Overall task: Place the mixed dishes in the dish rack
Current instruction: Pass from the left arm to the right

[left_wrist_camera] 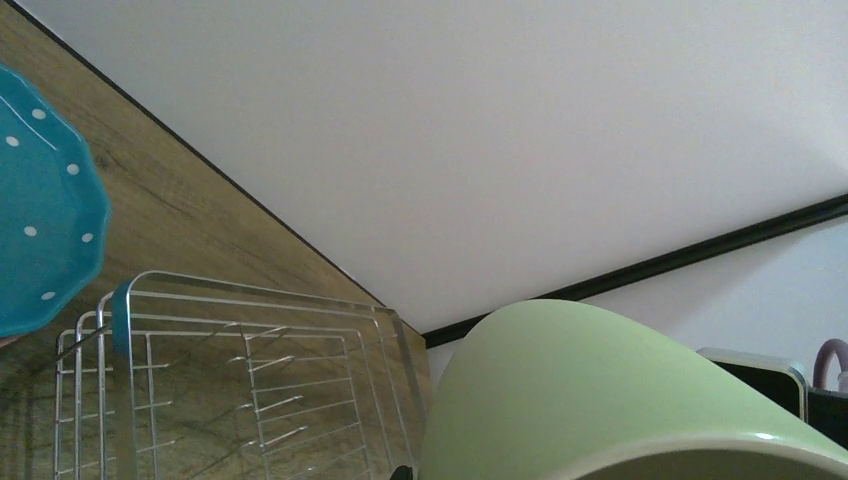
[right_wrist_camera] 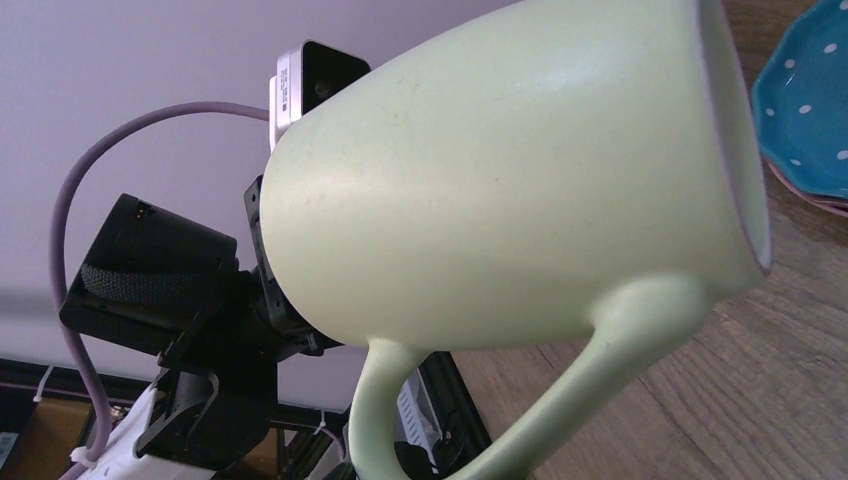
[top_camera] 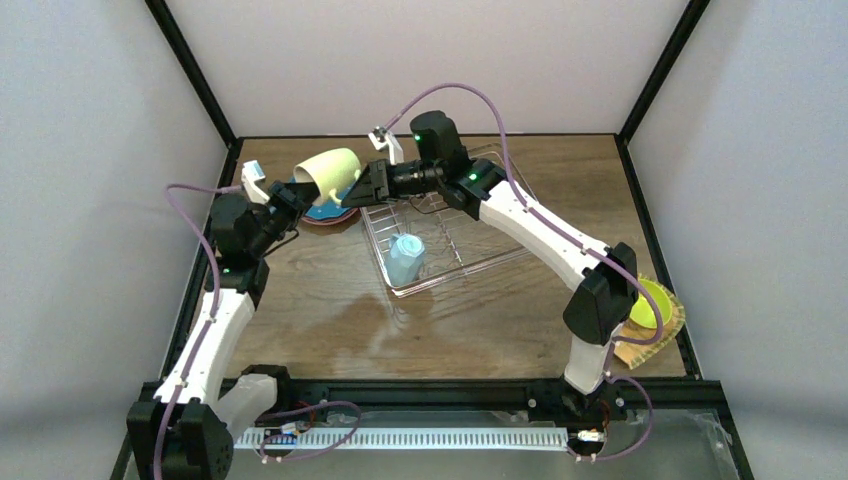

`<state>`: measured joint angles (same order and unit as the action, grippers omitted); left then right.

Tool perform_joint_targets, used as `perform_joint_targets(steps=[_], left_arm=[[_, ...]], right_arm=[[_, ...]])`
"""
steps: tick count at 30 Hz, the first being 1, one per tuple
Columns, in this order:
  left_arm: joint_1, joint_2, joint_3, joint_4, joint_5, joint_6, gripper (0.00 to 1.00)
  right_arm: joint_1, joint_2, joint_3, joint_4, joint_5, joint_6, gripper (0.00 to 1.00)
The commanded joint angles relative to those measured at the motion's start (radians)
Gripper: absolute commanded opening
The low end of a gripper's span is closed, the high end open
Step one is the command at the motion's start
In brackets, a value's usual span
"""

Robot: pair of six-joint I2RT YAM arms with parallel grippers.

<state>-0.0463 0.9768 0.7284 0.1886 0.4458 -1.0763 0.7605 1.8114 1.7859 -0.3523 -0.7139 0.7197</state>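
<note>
- Left gripper [top_camera: 292, 196] was clamped on the pale green mug [top_camera: 335, 170], which was held tilted in the air near the blue dotted plate [top_camera: 325, 212], left of the dish rack [top_camera: 470, 268].
- Right gripper [top_camera: 365, 180] was spread wide against the mug; a grip could not be confirmed.
- Mug was judged rigid, glazed, slick and chippable; the handle or rim wall was favoured for grasping.
- One light blue mug [top_camera: 406, 255] was seen in the rack.
- Lime bowl [top_camera: 650, 300] was seen on the woven tan plate [top_camera: 668, 335], well apart.
</note>
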Motion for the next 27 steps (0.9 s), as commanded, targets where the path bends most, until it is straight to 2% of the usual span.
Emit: perform_joint_targets(steps=[1, 12, 27], left_arm=[[-0.007, -0.024, 0.04, 0.105, 0.099, 0.0, 0.03], [-0.01, -0.04, 0.032, 0.089, 0.154, 0.012, 0.03], [-0.009, -0.092, 0.002, 0.077, 0.192, 0.018, 0.03]], right_arm=[[-0.004, -0.013, -0.012, 0.045, -0.006, 0.018, 0.75], [-0.006, -0.003, 0.02, 0.071, -0.052, 0.058, 0.75], [-0.035, -0.009, 0.021, 0.188, -0.166, 0.198, 0.76]])
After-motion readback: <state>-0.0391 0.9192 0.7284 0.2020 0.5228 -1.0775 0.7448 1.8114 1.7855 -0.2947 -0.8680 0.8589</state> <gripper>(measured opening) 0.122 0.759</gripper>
